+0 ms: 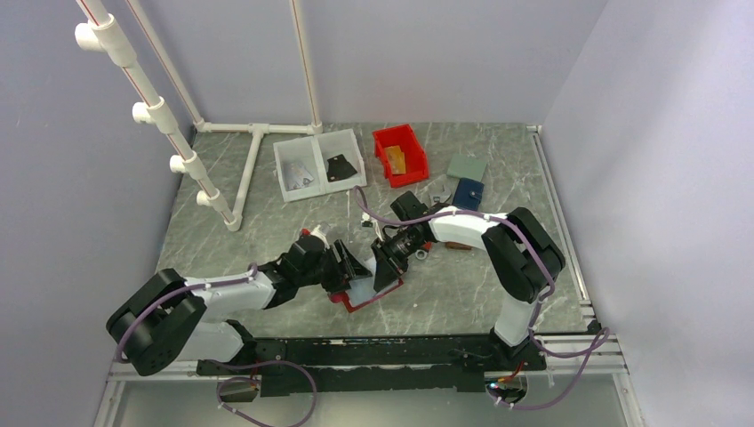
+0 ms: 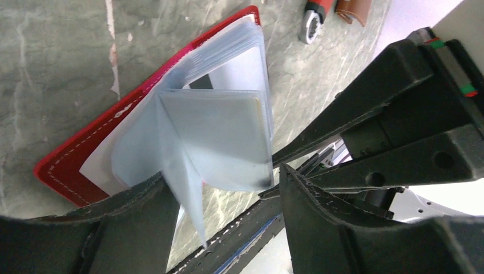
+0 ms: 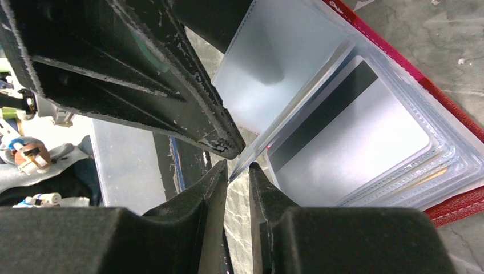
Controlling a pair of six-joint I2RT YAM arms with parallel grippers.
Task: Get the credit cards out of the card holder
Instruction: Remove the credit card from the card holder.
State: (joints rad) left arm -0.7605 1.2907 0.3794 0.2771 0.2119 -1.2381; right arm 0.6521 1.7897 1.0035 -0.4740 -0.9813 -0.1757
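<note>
The card holder (image 1: 345,301) is laid open on the table (image 1: 267,222), well nearer the arm bases than the red bin (image 1: 400,153). A clear sleeve (image 3: 268,85) is pinched by the right gripper (image 3: 238,168). The left gripper (image 2: 222,174) is held apart astride the fanned sleeves. One of the credit cards (image 3: 354,142), silver and black-striped, is seen pocketed inside

A red bin (image 1: 388,134) sits beside a white tray (image 1: 279,169), blue wallet (image 1: 468,193) nearby.
</note>
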